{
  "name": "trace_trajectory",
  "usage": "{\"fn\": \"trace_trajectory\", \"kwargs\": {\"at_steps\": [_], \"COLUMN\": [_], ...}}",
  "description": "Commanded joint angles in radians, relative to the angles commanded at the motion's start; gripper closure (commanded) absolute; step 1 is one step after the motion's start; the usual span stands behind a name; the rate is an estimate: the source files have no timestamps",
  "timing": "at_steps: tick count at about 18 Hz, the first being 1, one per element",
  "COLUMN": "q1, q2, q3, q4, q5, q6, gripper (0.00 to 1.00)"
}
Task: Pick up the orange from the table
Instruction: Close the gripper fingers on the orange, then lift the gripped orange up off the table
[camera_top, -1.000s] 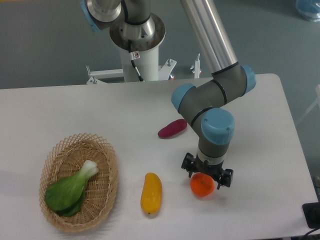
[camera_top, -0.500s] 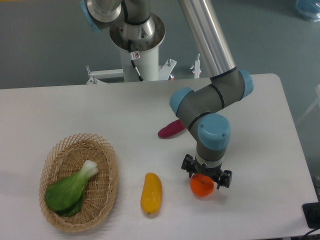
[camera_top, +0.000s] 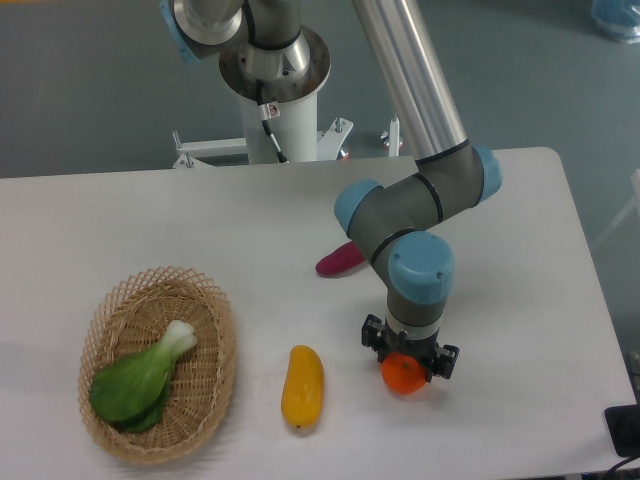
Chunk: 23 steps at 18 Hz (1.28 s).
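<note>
The orange (camera_top: 402, 375) is small, round and bright, and lies on the white table (camera_top: 150, 215) near the front right. My gripper (camera_top: 407, 358) points straight down over it. Its black jaws spread to either side of the fruit's top, and they look open. The wrist leaves the fingertips and most of the orange in view. The orange rests on the table.
A long yellow-orange fruit (camera_top: 302, 386) lies left of the orange. A purple-red sweet potato (camera_top: 338, 260) lies behind the arm's elbow. A wicker basket (camera_top: 205, 300) with a bok choy (camera_top: 140, 380) stands at the front left. The table's right edge is close.
The arm's wrist and elbow have shifted a little to the left and down, so the gripper covers more of the orange. The orange has stayed in place.
</note>
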Motion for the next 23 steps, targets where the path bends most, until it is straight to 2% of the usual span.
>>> {"fn": "trace_trajectory", "kwargs": {"at_steps": [9,12,15,16,19,21,23], "q1": [0.0,0.002,0.011,0.011,0.011,0.012,0.014], "q2": [0.011,0.072,0.147,0.169,0.207,0.248,0.282], "q3": [0.035,0.081,0.11,0.138,0.195,0.204,0.218], "q4": [0.0,-0.037,-0.168,-0.22,-0.325,-0.385,-0.484], "q5": [-0.003,0.0,-0.005,-0.008,-0.014,-0.035,-0.035], "q6": [0.008,0.006,0.008,0.008,0.005,0.006,0.008], "gripper": [0.33,0.33,0.33,0.33,0.33,0.33,0.33]}}
